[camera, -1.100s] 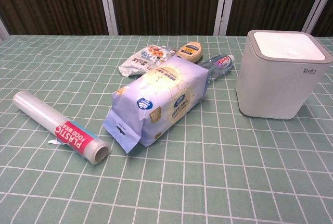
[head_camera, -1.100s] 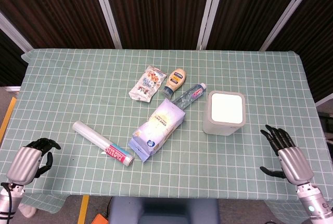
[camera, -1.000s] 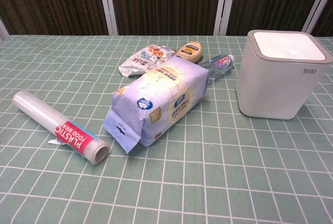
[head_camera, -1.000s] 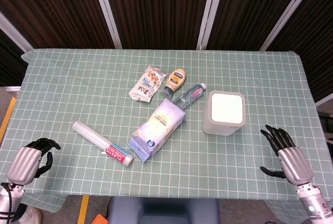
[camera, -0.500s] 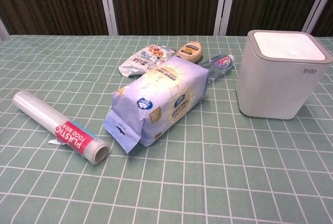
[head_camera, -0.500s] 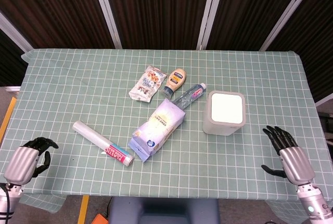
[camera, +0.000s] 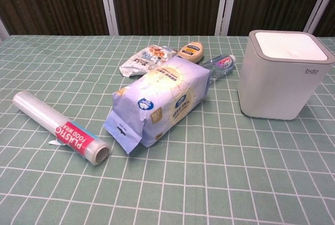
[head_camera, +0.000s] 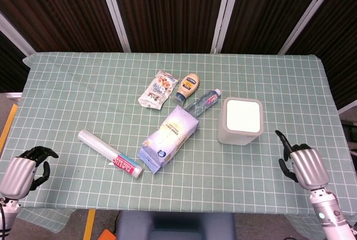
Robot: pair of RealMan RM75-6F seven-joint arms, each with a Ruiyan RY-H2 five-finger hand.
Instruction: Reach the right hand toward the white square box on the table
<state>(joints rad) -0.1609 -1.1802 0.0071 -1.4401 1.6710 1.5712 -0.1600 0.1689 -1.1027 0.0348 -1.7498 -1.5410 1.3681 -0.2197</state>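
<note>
The white square box with a grey rim stands upright on the green checked tablecloth, right of centre; the chest view shows the box at the right. My right hand hovers near the table's front right edge, below and to the right of the box and well apart from it. Its index finger points out, the other fingers are curled in, and it holds nothing. My left hand sits at the front left corner, loosely open and empty. Neither hand shows in the chest view.
A blue and white bag lies left of the box, with a water bottle, a mayonnaise bottle and a snack packet behind it. A plastic wrap roll lies front left.
My right hand has turned and shifted slightly left and forward, toward the box. My left hand has drifted a little further left and down. The objects have not moved.
</note>
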